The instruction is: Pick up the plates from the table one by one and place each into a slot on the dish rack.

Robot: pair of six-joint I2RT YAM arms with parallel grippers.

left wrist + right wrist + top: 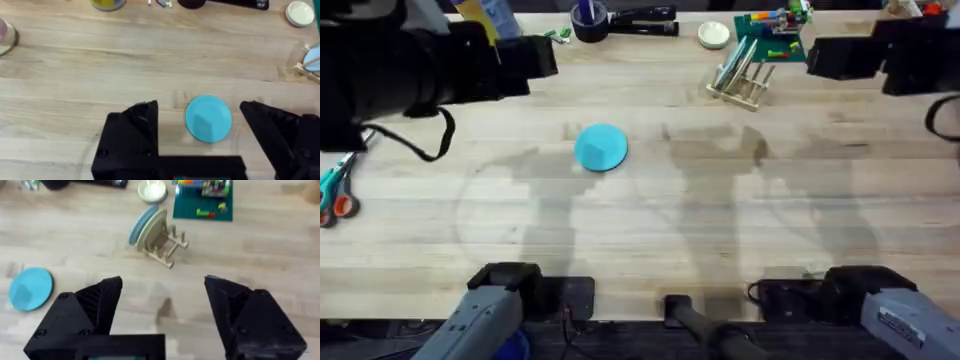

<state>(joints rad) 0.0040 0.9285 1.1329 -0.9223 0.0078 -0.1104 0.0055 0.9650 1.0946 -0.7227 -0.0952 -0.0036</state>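
One turquoise plate (pixel 601 147) lies flat on the table (pixel 650 230), left of centre. In the left wrist view this plate (pixel 208 119) sits on the wood between the black fingers of my left gripper (pixel 199 106), which is open and hangs above it without touching. The dish rack (pixel 745 78) stands at the back right with two plates (pixel 147 225) upright in its slots. My right gripper (pixel 164 282) is open and empty over bare wood in front of the rack (pixel 165 247), with the lying plate (pixel 31 288) off to its side.
Behind the rack are a green board with toy bricks (pixel 772 40) and a small white dish (pixel 714 34). A dark cup and a stapler (pixel 620 20) stand at the back edge. Scissors (pixel 335 190) lie at the left edge.
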